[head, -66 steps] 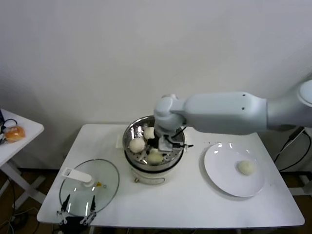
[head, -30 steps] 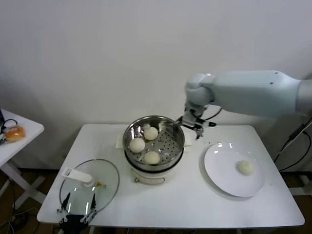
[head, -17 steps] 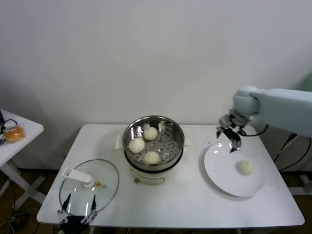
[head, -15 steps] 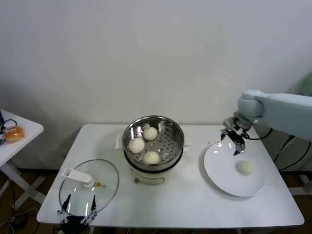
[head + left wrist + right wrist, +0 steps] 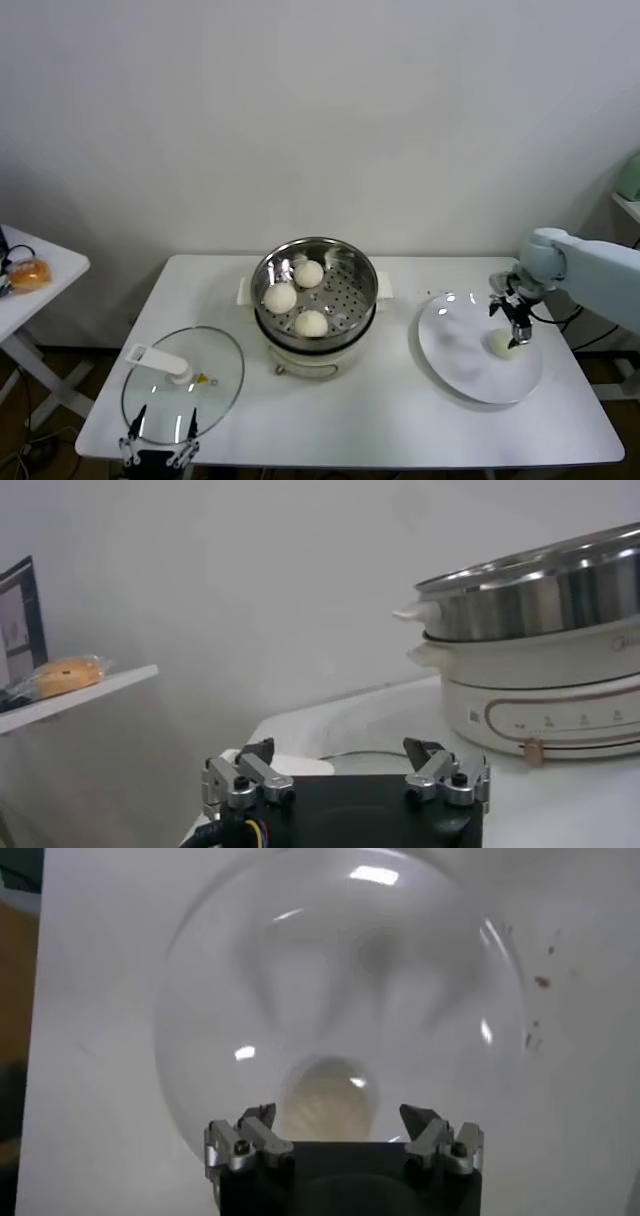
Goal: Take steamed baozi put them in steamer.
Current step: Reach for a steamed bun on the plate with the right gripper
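Right pincer poised over the far part of the white plate, fingers spread and grasping nothing, just above the last steamed baozi lying on the plate's right half. From the right wrist, same baozi seen between the two open fingertips, plate rim curving round it, nothing lodged between pincer and bun.

Three more steamed baozi already inside the steamer, clustered toward its left and near side on the perforated bottom; right portion of the basket bare. Steamer seated on a white cooker base at the middle of the white surface, well apart from the plate.

Glass lid with white handle flat on the surface, near left of the steamer. Left pincer parked low at the near left edge, just in front of the lid, fingers apart and empty; from its wrist camera, steamer wall and cooker base ahead.

Orange bun-like item on a separate side table at far left, clear of the work.
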You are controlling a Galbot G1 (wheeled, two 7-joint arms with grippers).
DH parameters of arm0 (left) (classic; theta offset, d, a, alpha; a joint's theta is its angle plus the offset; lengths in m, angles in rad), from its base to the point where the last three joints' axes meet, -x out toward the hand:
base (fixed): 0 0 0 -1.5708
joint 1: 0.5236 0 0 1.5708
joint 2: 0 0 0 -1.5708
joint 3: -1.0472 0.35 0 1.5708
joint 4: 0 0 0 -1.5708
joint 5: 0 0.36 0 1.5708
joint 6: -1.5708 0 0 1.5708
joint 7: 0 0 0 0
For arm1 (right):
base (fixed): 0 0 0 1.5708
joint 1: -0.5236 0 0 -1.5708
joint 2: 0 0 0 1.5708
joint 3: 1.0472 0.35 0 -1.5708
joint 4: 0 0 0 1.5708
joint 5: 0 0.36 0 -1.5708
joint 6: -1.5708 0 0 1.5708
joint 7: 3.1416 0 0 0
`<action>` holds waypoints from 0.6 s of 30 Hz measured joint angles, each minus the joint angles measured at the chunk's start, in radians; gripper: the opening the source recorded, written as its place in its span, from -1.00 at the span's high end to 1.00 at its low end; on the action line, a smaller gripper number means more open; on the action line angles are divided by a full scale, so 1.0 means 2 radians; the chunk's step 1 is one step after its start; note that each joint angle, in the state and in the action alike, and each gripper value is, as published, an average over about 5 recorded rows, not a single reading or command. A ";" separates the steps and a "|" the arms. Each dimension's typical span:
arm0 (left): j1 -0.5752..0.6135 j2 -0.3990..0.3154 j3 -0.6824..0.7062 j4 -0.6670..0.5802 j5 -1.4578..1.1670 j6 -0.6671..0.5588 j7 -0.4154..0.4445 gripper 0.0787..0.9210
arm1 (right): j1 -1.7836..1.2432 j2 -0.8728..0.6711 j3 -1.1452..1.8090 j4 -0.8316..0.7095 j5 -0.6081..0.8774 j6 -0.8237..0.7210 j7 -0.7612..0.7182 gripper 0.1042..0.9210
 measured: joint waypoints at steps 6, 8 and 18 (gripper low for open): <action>0.002 0.000 0.001 0.000 0.004 0.000 0.000 -0.77 | -0.047 0.001 0.044 -0.031 -0.018 0.001 0.004 -0.76; 0.003 0.000 0.001 0.001 0.005 -0.001 0.000 -0.77 | -0.057 0.004 0.058 -0.041 -0.022 0.003 0.005 -0.76; 0.004 0.000 0.001 -0.001 0.005 -0.002 0.000 -0.77 | -0.081 0.013 0.089 -0.066 -0.036 0.006 0.004 -0.68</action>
